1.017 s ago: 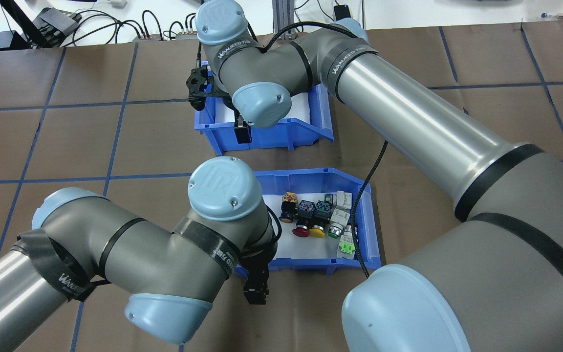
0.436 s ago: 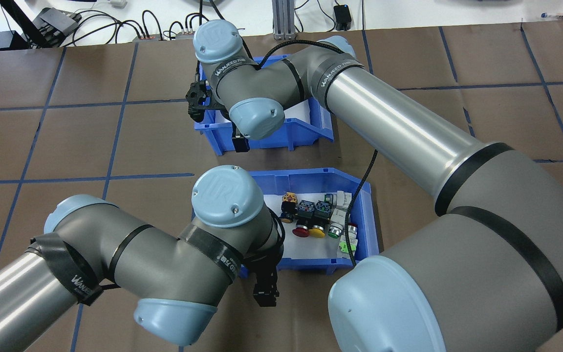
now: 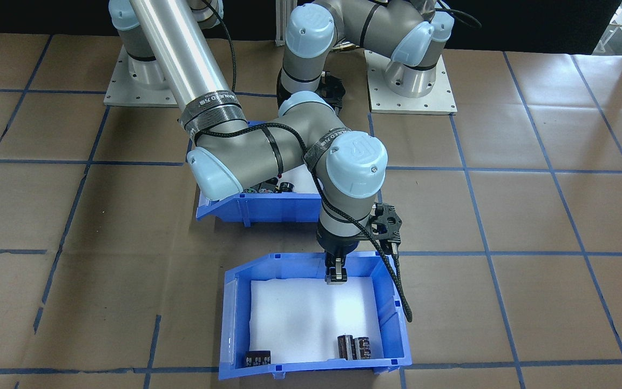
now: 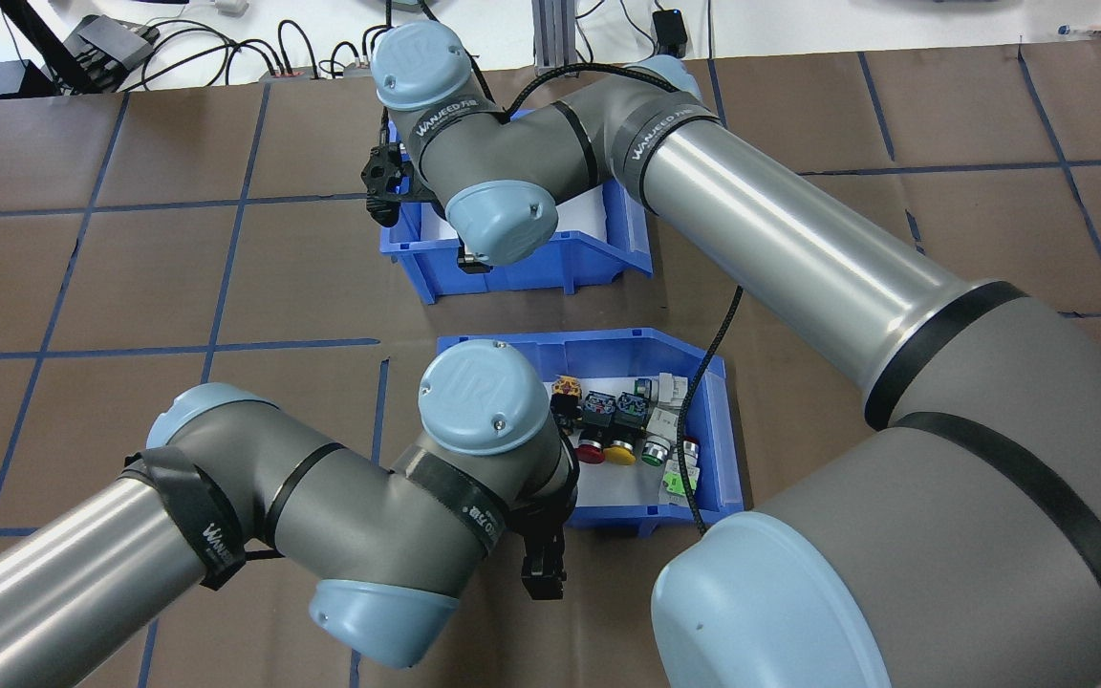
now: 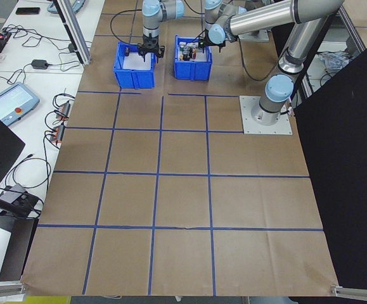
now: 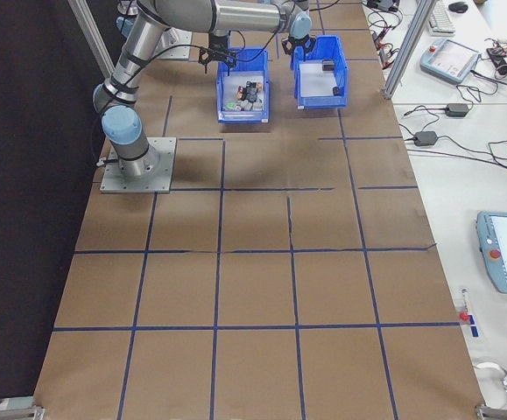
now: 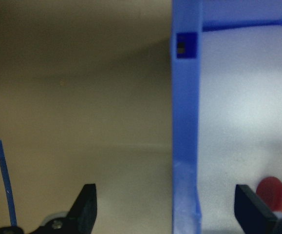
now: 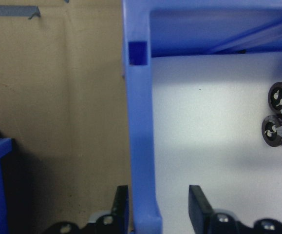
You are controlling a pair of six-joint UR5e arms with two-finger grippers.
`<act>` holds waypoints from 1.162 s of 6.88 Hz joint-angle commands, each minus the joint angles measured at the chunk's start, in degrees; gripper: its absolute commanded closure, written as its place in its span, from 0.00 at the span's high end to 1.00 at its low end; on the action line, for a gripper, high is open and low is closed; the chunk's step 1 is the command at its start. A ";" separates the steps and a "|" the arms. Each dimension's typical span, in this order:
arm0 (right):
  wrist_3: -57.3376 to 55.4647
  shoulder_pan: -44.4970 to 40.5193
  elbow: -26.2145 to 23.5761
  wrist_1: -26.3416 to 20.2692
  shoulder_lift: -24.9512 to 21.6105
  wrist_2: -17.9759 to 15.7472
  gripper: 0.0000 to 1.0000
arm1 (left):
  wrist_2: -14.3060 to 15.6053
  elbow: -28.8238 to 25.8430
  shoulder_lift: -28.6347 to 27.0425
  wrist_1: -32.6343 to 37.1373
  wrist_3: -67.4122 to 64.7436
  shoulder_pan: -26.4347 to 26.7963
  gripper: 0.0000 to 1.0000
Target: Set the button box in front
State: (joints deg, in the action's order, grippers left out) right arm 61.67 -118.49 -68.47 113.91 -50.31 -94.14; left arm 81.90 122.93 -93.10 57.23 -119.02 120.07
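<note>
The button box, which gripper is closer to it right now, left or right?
Left. The left gripper straddles a wall of the button box, fingers open either side. The right gripper is at the other blue bin, straddling its wall.

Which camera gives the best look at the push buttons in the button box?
Overhead exterior: the push buttons are clearly visible in the button box. Front-facing, an arm hides nearly all of them. The side views show them tiny. The left wrist catches one red cap.

Second blue bin (image 3: 311, 316), white foam lining, three dark cylinders (image 3: 353, 346) near one wall; brown gridded table (image 3: 532, 216).
</note>
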 commanded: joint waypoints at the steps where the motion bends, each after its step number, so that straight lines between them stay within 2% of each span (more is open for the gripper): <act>1: 0.73 0.01 0.18 0.00 -0.22 -2.43 0.03 | 0.18 0.03 -1.20 -0.71 -0.33 0.25 0.76; 2: 0.82 0.88 0.35 0.00 -0.74 -2.45 0.01 | 0.36 0.03 -1.20 -0.71 -0.25 0.25 0.65; 3: 2.83 1.93 -0.17 0.00 -2.14 -2.71 0.01 | 0.27 0.11 -1.38 -0.71 -0.33 0.25 0.63; 6: 8.71 11.32 -1.31 -0.96 -5.84 -3.24 0.01 | 0.01 0.11 -1.03 -2.63 -1.20 0.25 0.12; 7: 11.08 15.09 -2.10 -1.32 -6.98 -3.33 0.01 | 0.01 0.20 -0.94 -4.56 -2.69 0.25 0.00; 8: 14.59 18.00 -3.41 -1.49 -8.56 -3.33 0.01 | 0.27 0.38 0.97 -4.67 -2.01 0.07 0.00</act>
State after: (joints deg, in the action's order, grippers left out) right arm 72.47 -104.39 -70.59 112.74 -57.15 -97.43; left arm 81.99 123.15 -93.59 53.43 -120.99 120.29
